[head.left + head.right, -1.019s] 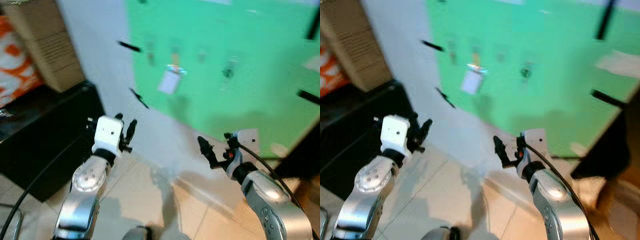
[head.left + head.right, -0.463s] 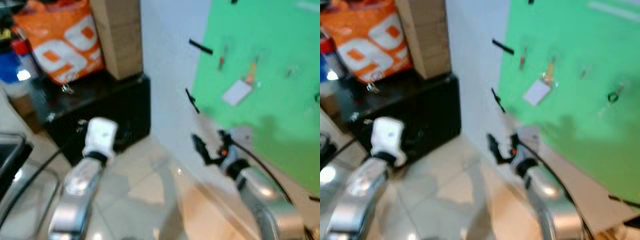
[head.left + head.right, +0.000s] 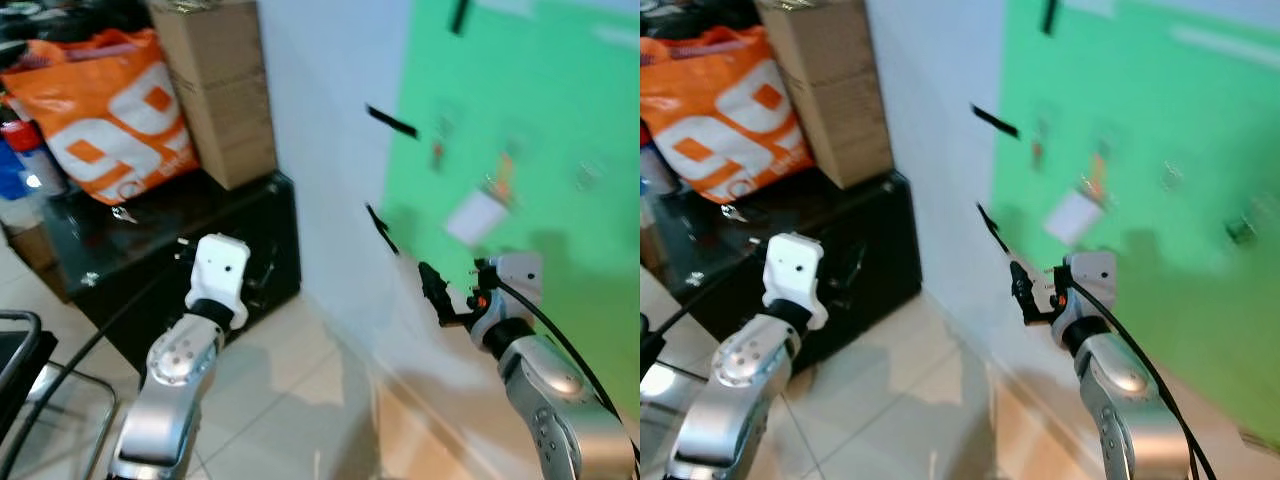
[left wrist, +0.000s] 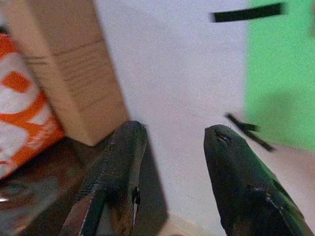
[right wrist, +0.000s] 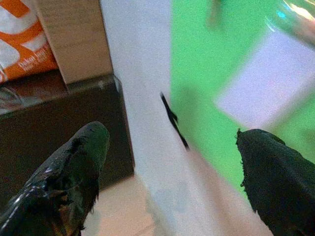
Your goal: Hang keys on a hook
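Observation:
A small metal bunch that looks like keys (image 3: 122, 213) lies on the black cabinet (image 3: 215, 235) at the left. On the wall to the right is a green board (image 3: 540, 110) with blurred hooks (image 3: 438, 152) and a white tag (image 3: 477, 216) hanging from one. My left gripper (image 4: 174, 132) is open and holds nothing; it is raised in front of the cabinet, short of the keys. My right gripper (image 3: 434, 288) is also open with nothing in it, held up before the white wall below the board's lower left corner.
An orange bag (image 3: 105, 110) and a tall cardboard box (image 3: 215, 90) stand on the cabinet against the wall. Black tape strips (image 3: 392, 121) mark the wall. A metal chair frame (image 3: 20, 345) is at the lower left. Tiled floor (image 3: 285, 400) lies below.
The whole picture has swung left from the green board to take in the cabinet, bag and box, so the camera turned. Both arms keep about the same raised pose.

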`<state>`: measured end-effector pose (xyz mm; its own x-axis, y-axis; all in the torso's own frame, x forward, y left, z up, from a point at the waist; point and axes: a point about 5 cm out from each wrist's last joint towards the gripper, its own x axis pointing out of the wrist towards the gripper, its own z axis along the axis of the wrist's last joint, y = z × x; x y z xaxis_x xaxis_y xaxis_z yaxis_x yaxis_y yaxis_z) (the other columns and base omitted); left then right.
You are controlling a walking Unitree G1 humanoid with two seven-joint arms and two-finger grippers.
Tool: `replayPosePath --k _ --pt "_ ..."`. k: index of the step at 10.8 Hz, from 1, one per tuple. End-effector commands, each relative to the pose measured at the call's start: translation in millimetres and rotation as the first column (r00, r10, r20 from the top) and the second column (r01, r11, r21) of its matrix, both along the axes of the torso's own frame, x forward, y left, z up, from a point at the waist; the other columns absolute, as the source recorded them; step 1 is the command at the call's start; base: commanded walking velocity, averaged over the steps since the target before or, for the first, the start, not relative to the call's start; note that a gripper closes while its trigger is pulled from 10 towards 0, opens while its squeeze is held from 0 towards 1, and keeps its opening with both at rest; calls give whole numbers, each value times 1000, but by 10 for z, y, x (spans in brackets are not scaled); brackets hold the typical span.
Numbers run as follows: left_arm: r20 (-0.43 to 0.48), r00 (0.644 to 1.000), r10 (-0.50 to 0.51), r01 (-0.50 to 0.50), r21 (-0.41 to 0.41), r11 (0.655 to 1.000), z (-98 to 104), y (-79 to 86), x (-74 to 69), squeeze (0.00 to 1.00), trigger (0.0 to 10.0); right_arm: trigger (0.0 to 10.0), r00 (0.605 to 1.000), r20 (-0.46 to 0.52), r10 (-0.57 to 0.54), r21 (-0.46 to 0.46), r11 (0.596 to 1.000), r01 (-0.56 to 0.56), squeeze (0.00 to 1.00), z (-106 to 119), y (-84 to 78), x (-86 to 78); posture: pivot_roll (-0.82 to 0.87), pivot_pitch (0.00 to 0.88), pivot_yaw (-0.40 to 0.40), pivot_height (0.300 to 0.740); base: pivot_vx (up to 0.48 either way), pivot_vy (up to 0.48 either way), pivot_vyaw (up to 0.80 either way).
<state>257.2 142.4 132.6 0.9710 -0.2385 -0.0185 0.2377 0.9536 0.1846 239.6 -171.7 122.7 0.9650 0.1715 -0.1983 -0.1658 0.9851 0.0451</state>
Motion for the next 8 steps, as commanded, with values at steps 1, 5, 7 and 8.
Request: replayPosePath --k 1,5,7,8 --pt "5 999 36 -36 20 999 3 92 20 0 10000 10000 1000 6 -1 -2 1000 1 0 -9 8 -2 -49 0 32 740 315 0 0" --pt "10 999 48 -49 27 998 -30 139 3 0 10000 10000 1000 25 2 -18 1000 -2 0 -28 -54 -13 -42 0 29 740 312 0 400" --pt "7 998 55 -55 26 998 -71 162 -34 0 10000 10000 999 30 29 -10 1000 -29 0 -37 -42 -17 -40 0 30 740 315 0 800" --pt "3 998 57 -57 26 998 -83 171 -48 0 10000 10000 999 33 40 -8 999 -40 0 -41 -34 -20 -36 0 30 740 311 0 800"
